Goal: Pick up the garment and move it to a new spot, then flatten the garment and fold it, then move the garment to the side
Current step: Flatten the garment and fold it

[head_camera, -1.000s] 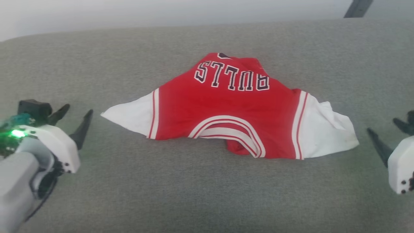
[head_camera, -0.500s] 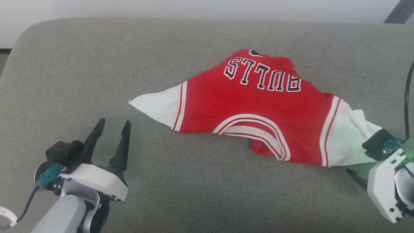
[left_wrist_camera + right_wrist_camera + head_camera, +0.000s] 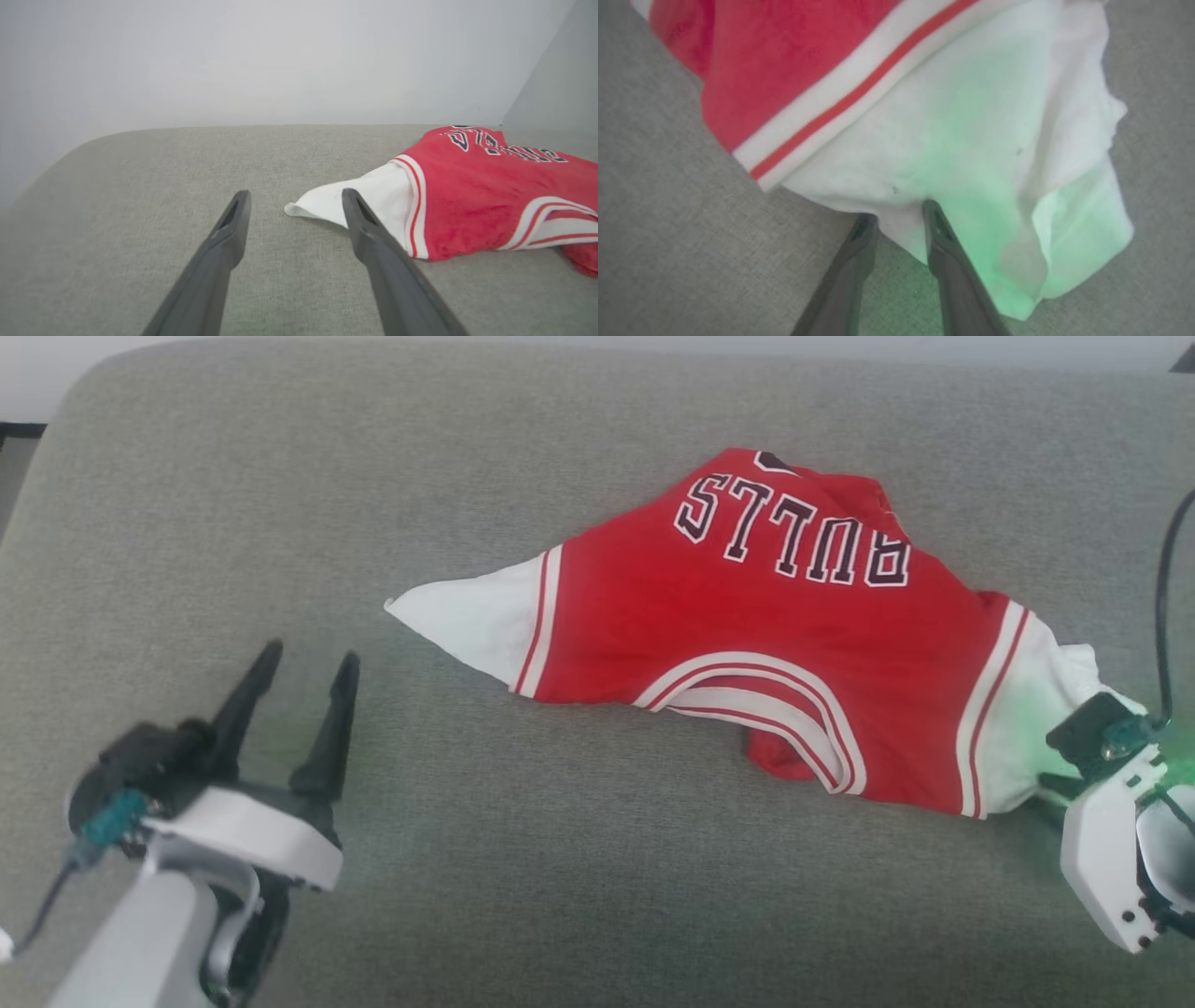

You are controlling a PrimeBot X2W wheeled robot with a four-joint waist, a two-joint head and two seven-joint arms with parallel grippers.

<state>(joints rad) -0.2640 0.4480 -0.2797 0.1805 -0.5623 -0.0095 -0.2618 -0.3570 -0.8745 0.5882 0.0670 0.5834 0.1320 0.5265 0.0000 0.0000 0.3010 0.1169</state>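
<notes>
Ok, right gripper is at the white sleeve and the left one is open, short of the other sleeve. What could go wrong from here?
1. The right gripper straddles just the thin edge of the garment at its sleeve; such a shallow bite may slip on lifting.
2. The left gripper holds nothing, so a one-sided lift would likely drag and bunch the crumpled fabric further.
</notes>
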